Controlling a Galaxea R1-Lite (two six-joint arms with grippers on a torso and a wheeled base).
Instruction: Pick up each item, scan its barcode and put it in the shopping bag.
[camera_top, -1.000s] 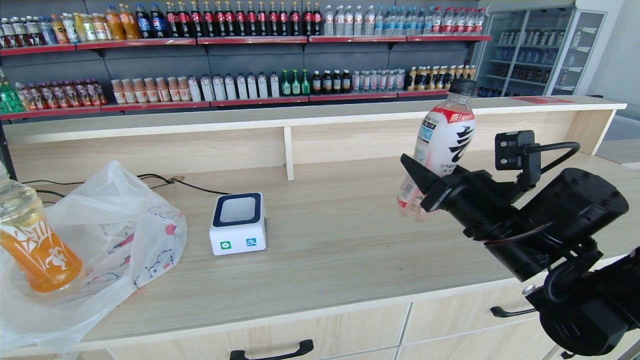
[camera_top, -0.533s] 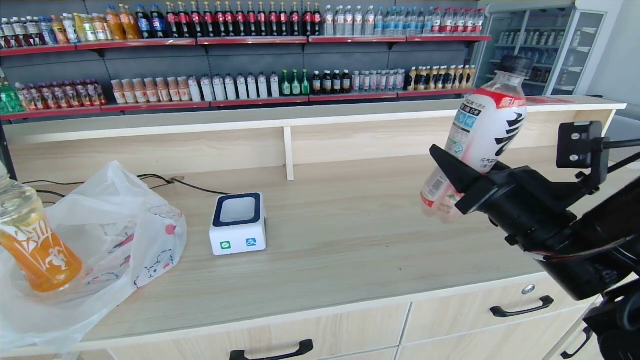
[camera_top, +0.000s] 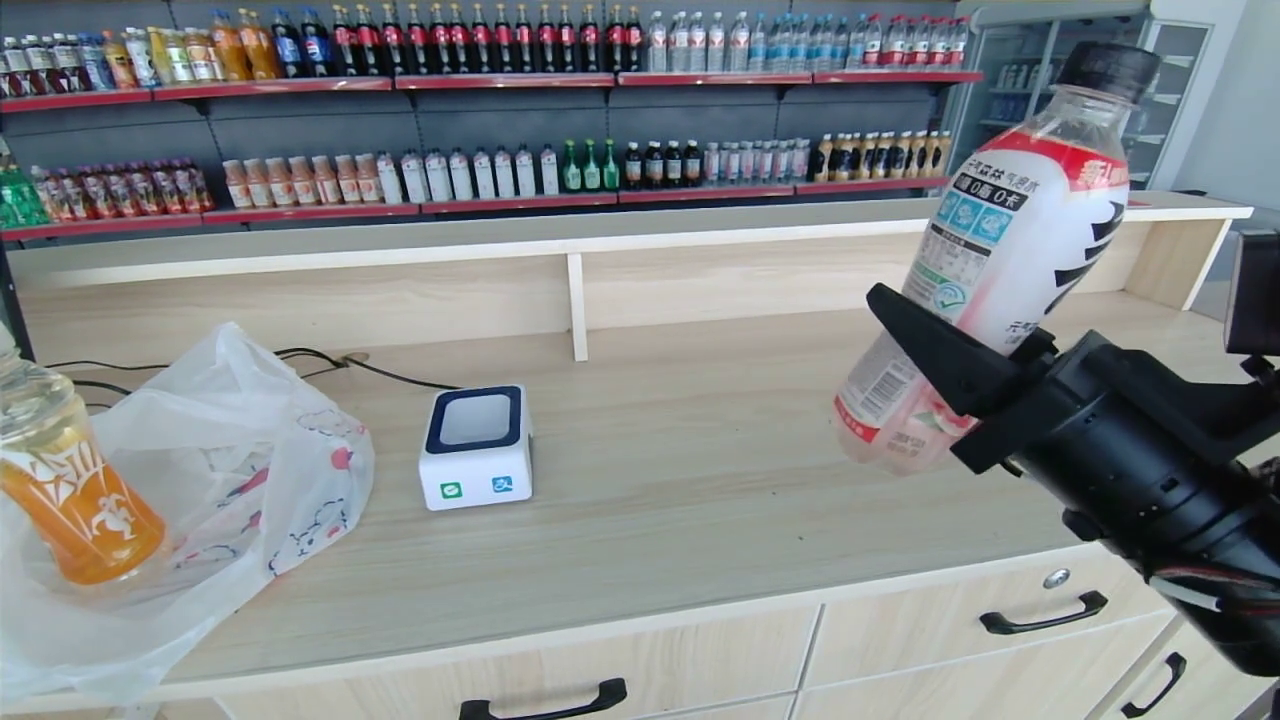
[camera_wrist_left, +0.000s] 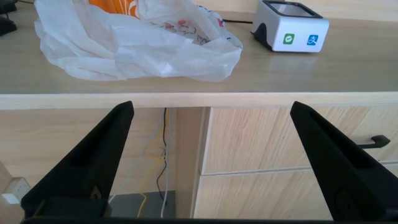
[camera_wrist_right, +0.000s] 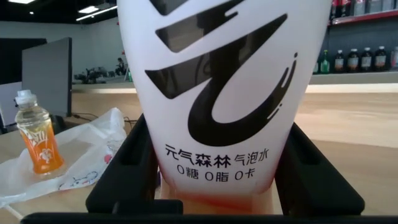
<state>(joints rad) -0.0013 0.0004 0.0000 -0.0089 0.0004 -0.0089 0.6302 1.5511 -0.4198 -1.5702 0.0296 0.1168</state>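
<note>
At the far left of the wooden counter (camera_top: 700, 500), an orange drink bottle (camera_top: 70, 480) is being seen upright against a thin plastic shopping bag (camera_top: 250, 450). The bag is lying crumpled on the counter, and plastic is draped across the bottle's base; whether the bottle is inside the bag cannot be told. Black cables (camera_top: 330, 360) are lying just behind the bag. In the left wrist view, the left gripper (camera_wrist_left: 211, 109) is being held low in front of the counter's drawers (camera_wrist_left: 280, 143), its two fingers spread wide apart with nothing between them. Near the middle of the counter, to the right of the bag and apart from it, a small white scanner (camera_top: 476, 447) with a dark-rimmed window on top is sitting. At the right, a white-labelled drink bottle (camera_top: 990, 260) with a dark cap is being gripped around its lower half by the right gripper (camera_top: 960, 370). It is being held above the counter, tilted with its cap up and to the right, well apart from the scanner.
</note>
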